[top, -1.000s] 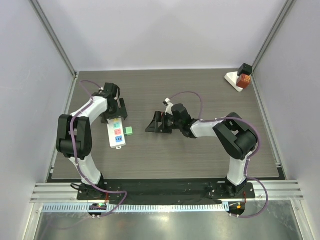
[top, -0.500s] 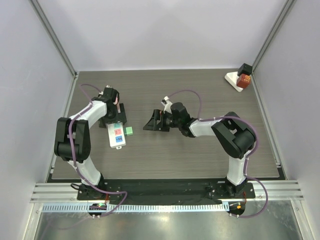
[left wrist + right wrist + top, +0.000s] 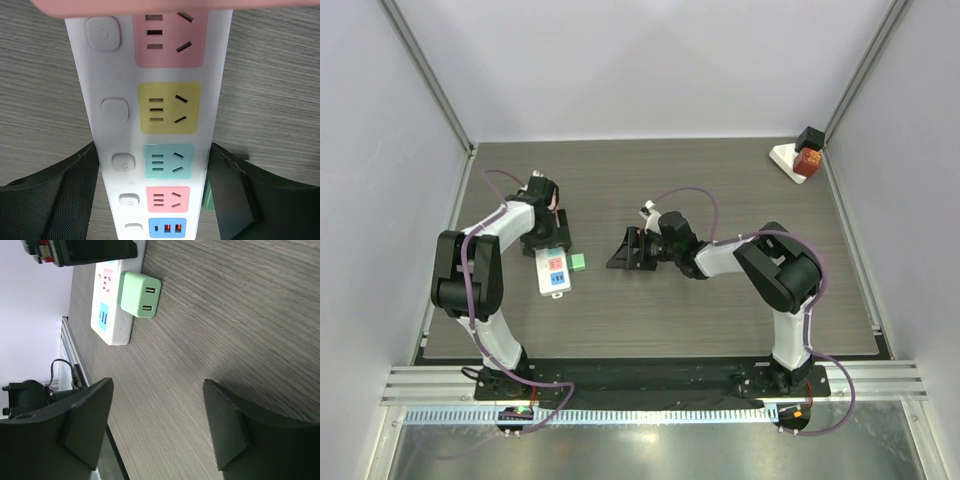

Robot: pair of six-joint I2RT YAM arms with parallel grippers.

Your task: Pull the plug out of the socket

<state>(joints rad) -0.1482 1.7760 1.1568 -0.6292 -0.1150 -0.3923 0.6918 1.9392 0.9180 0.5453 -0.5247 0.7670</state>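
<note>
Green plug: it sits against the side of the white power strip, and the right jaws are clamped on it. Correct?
One thing is wrong. The green plug does sit against the side of the white power strip, but the right gripper is not clamped on it. The right wrist view shows its jaws open and well short of the plug.

In the left wrist view the power strip is running off the top and bottom edges under a blurred pink band. The left end effector is hiding all but a sliver of the green plug behind one finger; whether its fingers are pressing the strip is unclear. The red and black items at the far right corner of the tabletop are appearing too small to identify.
</note>
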